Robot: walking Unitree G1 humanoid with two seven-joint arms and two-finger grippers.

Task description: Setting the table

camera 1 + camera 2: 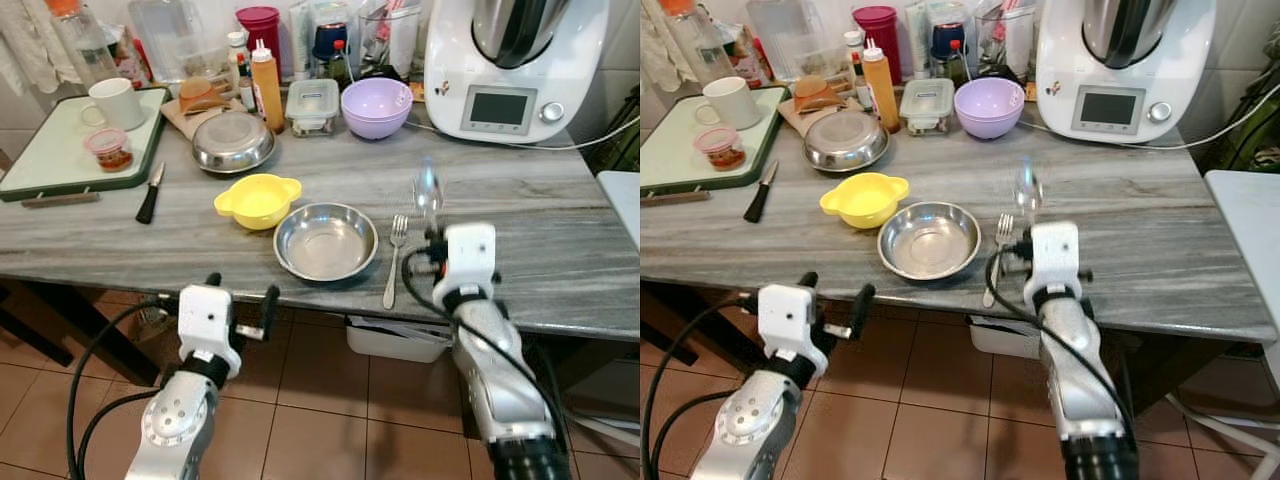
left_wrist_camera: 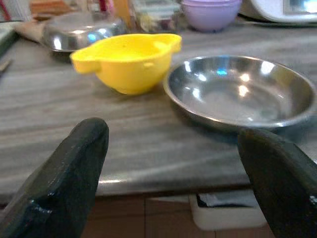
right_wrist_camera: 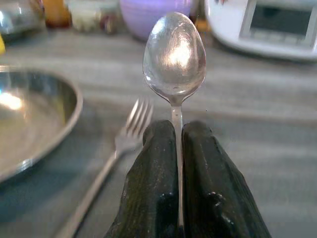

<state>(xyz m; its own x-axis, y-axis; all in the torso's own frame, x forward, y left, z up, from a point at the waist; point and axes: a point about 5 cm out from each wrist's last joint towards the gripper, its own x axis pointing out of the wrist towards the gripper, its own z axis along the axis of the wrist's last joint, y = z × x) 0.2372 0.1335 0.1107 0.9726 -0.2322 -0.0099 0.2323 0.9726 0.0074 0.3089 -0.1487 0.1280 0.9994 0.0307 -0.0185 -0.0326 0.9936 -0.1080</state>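
My right gripper (image 3: pixel 177 131) is shut on a metal spoon (image 1: pixel 428 190), bowl end up, above the grey table's front edge (image 1: pixel 560 270). Just to its left a fork (image 1: pixel 395 258) lies on the table beside a shallow steel plate (image 1: pixel 326 240). A yellow two-handled bowl (image 1: pixel 258 198) sits left of and behind the plate. My left gripper (image 1: pixel 240 295) hangs open just in front of and slightly above the table's front edge, its fingers (image 2: pixel 74 168) wide apart and nothing between them, facing the yellow bowl (image 2: pixel 130 58) and steel plate (image 2: pixel 242 94).
At the back stand a purple bowl (image 1: pixel 376 105), a lidded container (image 1: pixel 313 105), an orange bottle (image 1: pixel 266 85), an upturned steel bowl (image 1: pixel 233 142) and a white kitchen machine (image 1: pixel 510 65). A green tray (image 1: pixel 60 150) holds a mug (image 1: pixel 118 102). A knife (image 1: pixel 150 192) lies nearby.
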